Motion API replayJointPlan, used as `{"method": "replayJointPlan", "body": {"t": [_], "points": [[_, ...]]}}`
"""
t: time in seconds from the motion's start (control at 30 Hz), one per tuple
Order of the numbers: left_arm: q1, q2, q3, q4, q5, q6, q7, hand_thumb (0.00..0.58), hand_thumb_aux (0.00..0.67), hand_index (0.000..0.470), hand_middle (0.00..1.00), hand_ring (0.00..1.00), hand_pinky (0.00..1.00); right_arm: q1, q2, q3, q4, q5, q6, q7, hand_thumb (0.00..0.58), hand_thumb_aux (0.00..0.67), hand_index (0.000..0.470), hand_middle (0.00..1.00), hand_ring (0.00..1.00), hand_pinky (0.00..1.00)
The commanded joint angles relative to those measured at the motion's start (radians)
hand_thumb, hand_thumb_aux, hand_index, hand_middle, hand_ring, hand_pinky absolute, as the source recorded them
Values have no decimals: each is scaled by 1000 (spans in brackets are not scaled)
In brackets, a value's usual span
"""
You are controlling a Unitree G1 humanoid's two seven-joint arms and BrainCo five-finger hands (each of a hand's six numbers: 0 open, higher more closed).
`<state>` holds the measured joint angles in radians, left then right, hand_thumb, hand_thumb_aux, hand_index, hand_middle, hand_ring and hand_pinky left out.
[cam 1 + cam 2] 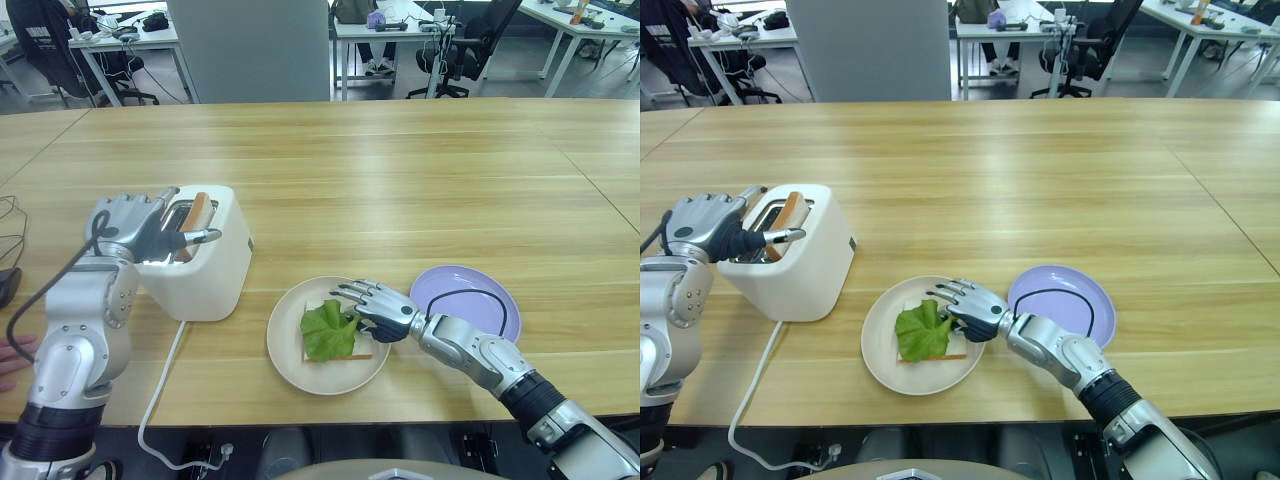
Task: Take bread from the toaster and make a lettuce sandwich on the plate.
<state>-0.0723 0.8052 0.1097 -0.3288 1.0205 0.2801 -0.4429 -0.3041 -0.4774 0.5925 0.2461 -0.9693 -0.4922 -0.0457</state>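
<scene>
The left hand (pixel 135 228) is up at the white toaster (pixel 215 270), which sits on the left of the wooden table (pixel 400 180). Its fingers are stretched out across the top and not closed on anything. A browned slice of toast (pixel 199 210) stands in the slot between those fingers. Whether they touch it is hard to say, as the hand hides the left side of the toaster top.

In front of the toaster and to its right, near the table's front edge, is the beige plate (pixel 290 370). It holds a slice of bread (pixel 350 354) with a green lettuce leaf (pixel 325 332) lying on top. The leaf covers most of the slice, leaving only the right and front edges showing.

The right hand (pixel 385 310) is at the right edge of the leaf, fingers spread loosely over it and gripping nothing that can be seen.

Just right of the beige plate sits a purple plate (pixel 455 277), and the right forearm crosses its near rim. A thin black cable (pixel 480 291) arcs over the purple plate. The toaster's white power cord (pixel 160 390) trails off the front of the table. Office desks and chairs fill the room behind.
</scene>
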Motion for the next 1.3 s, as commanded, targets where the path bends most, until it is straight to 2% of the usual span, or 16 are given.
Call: {"method": "replayJointPlan", "body": {"t": [0.03, 0.17, 0.2, 0.23, 0.27, 0.4, 0.43, 0.5, 0.87, 0.9, 0.93, 1.0, 1.03, 1.07, 1.1, 1.3], "points": [[-10, -5, -54, 56, 56, 22, -2, 0, 0, 0, 627, 627, 627, 14, -9, 5, -9, -5, 3, 7, 580, 670, 460, 0, 0, 0], [-51, -20, -95, 135, 61, 25, 25, 0, 0, 0, 620, 620, 620, 18, -4, 3, -12, -13, 11, -8, 580, 670, 460, 0, 0, 0], [-63, -25, -105, 150, 62, 27, 26, 0, 0, 0, 620, 620, 620, 18, -3, 3, -14, -16, 15, -11, 549, 515, 354, 0, 0, 0], [-76, -29, -117, 170, 63, 27, 29, 0, 0, 0, 620, 620, 620, 20, -2, 3, -18, -20, 20, -14, 462, 368, 253, 0, 0, 0], [-92, -32, -128, 195, 70, 28, 42, 0, 0, 0, 620, 620, 620, 21, -1, 2, -25, -21, 23, -16, 0, 0, 0, 0, 0, 0], [-135, -34, -138, 254, 85, 48, 84, 0, 0, 0, 588, 588, 588, 28, -5, -2, -54, -19, 27, -19, 0, 0, 0, 0, 0, 0], [-143, -31, -139, 267, 86, 53, 95, 0, 0, 0, 157, 157, 157, 31, -6, -3, -60, -18, 28, -19, 0, 0, 0, 0, 0, 0], [-159, -28, -141, 294, 84, 59, 106, 0, 0, 0, 0, 0, 0, 37, -8, -6, -73, -16, 32, -17, 0, 0, 0, 0, 0, 0], [-228, -47, -210, 445, 51, 46, 118, 9, 5, 4, 0, 0, 0, 66, -21, -36, -150, 10, 39, -11, 0, 0, 0, 0, 0, 0], [-232, -52, -217, 456, 42, 42, 117, 183, 116, 79, 0, 0, 0, 71, -24, -44, -162, 20, 39, -9, 0, 0, 0, 0, 0, 0], [-236, -55, -224, 465, 33, 38, 115, 313, 215, 148, 0, 0, 0, 77, -26, -53, -175, 30, 39, -5, 0, 0, 0, 0, 0, 0], [-241, -64, -235, 474, 10, 27, 106, 460, 365, 251, 0, 0, 0, 89, -32, -74, -197, 51, 40, -1, 0, 0, 0, 0, 0, 0], [-243, -68, -239, 475, -1, 24, 105, 460, 365, 251, 0, 0, 0, 96, -37, -87, -207, 64, 39, -1, 0, 0, 0, 0, 0, 0], [-246, -70, -242, 475, -9, 22, 107, 573, 599, 411, 0, 0, 0, 104, -41, -100, -219, 77, 39, 0, 0, 0, 0, 0, 0, 0], [-248, -69, -245, 476, -16, 19, 110, 580, 670, 460, 0, 0, 0, 112, -47, -115, -233, 90, 38, -1, 0, 0, 0, 0, 0, 0], [-262, -76, -232, 457, -68, 5, 145, 580, 670, 460, 0, 0, 0, 169, -77, -220, -299, 152, 36, -32, 0, 0, 0, 0, 0, 0]]}}
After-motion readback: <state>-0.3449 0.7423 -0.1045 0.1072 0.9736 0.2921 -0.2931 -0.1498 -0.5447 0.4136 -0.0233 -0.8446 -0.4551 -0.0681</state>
